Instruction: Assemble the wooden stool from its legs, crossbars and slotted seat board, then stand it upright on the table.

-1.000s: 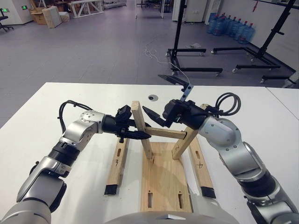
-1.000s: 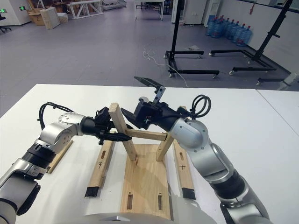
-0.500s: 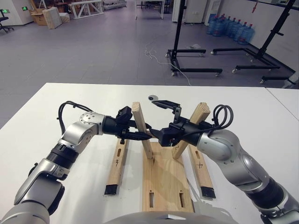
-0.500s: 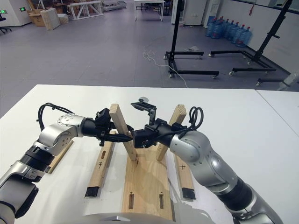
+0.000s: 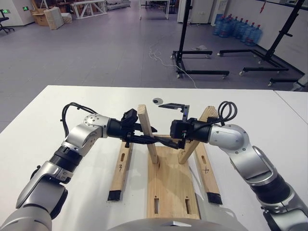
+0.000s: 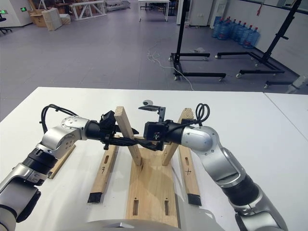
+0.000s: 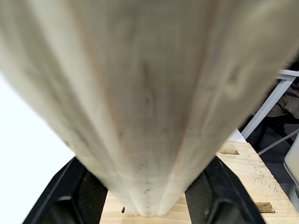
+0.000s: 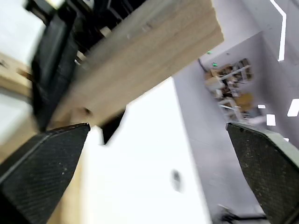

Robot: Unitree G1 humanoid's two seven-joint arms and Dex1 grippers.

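The slotted seat board (image 5: pixel 171 185) lies flat mid-table. Two legs stand in it: a left leg (image 5: pixel 146 130) and a right leg (image 5: pixel 196 137), joined by a crossbar (image 5: pixel 167 139). My left gripper (image 5: pixel 144 139) is shut on the left leg at crossbar height; in the left wrist view the leg (image 7: pixel 140 102) sits between its fingers (image 7: pixel 70 200). My right gripper (image 5: pixel 161 123) is open wide between the two legs, one finger above the crossbar and one at it. The right wrist view has its fingers (image 8: pixel 44 163) far apart, facing the left leg (image 8: pixel 140 60).
Two loose legs lie flat beside the board, one on the left (image 5: pixel 122 166) and one on the right (image 5: pixel 205 173). Another wooden piece (image 6: pixel 60 156) lies under my left forearm. A small round disc (image 5: pixel 157 100) sits near the far table edge.
My right gripper came down from above the crossbar to crossbar level between the legs and turned, still open. The left gripper stays shut on the left leg.
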